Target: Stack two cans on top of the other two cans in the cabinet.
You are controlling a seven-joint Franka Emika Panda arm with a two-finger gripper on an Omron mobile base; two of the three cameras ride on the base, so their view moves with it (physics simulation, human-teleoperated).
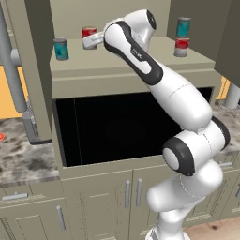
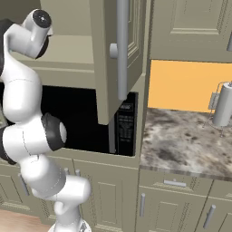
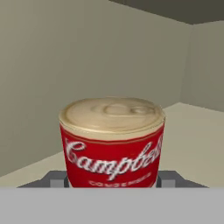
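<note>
Left base view, from the left: a teal can (image 1: 61,48) stands alone on the cabinet (image 1: 131,70) shelf, then the red can (image 1: 88,36), clamped by the gripper (image 1: 92,40), probably for stacking onto it; far right, a teal can sits on another red can (image 1: 181,47), one stack already made.

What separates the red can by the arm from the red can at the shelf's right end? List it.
The left red can sits between the gripper's fingers; the right red can stands free. The left red can's top is bare; the right red can carries a teal can. Both are upright, red with a white band.
</note>
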